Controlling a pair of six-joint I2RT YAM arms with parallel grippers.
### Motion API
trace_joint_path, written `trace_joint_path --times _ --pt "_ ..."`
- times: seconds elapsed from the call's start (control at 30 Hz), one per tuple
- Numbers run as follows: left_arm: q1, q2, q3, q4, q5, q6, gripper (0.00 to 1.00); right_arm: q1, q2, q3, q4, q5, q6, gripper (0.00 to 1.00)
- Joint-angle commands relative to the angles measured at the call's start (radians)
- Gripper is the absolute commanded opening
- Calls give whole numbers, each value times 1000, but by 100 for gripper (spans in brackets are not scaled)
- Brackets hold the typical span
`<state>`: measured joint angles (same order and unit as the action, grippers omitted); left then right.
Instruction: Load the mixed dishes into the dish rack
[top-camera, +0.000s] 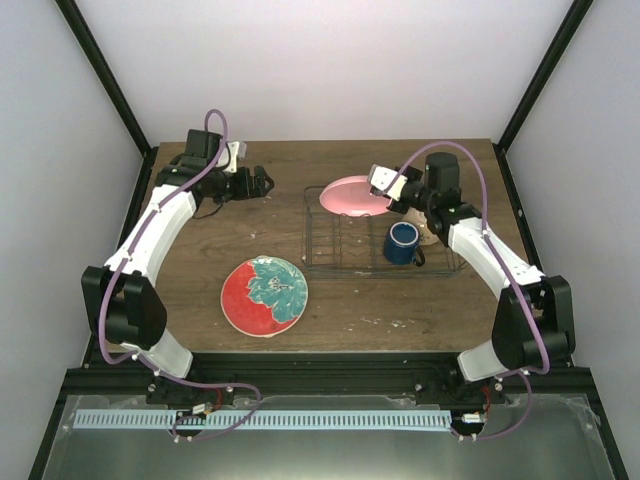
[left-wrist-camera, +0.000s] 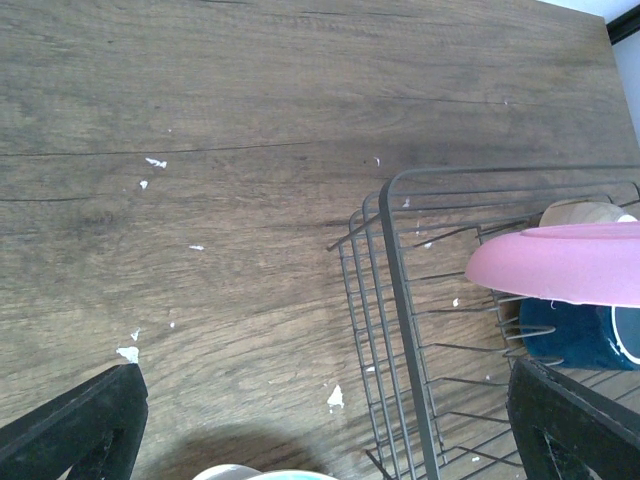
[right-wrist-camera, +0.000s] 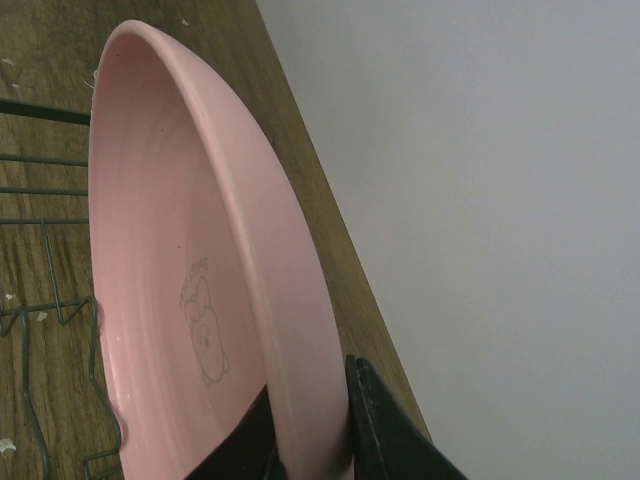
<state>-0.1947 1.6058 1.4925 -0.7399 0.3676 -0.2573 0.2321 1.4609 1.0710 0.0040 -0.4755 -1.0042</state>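
Now gripping pink plate (top-camera: 352, 196) by its right rim with right gripper (top-camera: 390, 192), fingers (right-wrist-camera: 385, 430) clamped on either side of the edge, one on each face. Holding it over far left corner of rack (top-camera: 306, 240), above the wires; cannot tell whether touching them. Seen edge-on and close to level from the left wrist view, long axis running along the rack's far side, free end pointing toward the left arm. Broad face turned up toward the top camera. Faint printed figure on the face seen by the right wrist camera.

Right arm: elbow raised at the near right, forearm stretched far and inward across the rack's right end, wrist bent so as to point the gripper leftward.

Inside the rack, toward its right half: mug (top-camera: 403, 243), upside down, base up. Just beyond it, bowl (left-wrist-camera: 580, 212), mostly hidden behind the plate and arm.

On table (top-camera: 200, 250), near and left of the rack and almost touching it: red plate (top-camera: 265, 296), lying flat, flower side up.

Left arm: elbow at the near left, forearm reaching to the far left, wrist turned rightward. Left gripper (top-camera: 268, 183) aimed at the rack's left end, spread wide, holding nothing, hovering above bare wood a little short of the wires.
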Motion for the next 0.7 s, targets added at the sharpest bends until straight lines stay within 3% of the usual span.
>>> trace_joint_path --times 0.0,0.43,0.67 --pt "5 18 22 0 -7 3 100 -7 7 33 14 -44 -17 1" --pt "5 35 34 -2 -1 3 100 10 2 -45 6 -25 -1 1" --pt "5 36 29 -3 1 2 100 23 3 -42 1 -29 2 26"
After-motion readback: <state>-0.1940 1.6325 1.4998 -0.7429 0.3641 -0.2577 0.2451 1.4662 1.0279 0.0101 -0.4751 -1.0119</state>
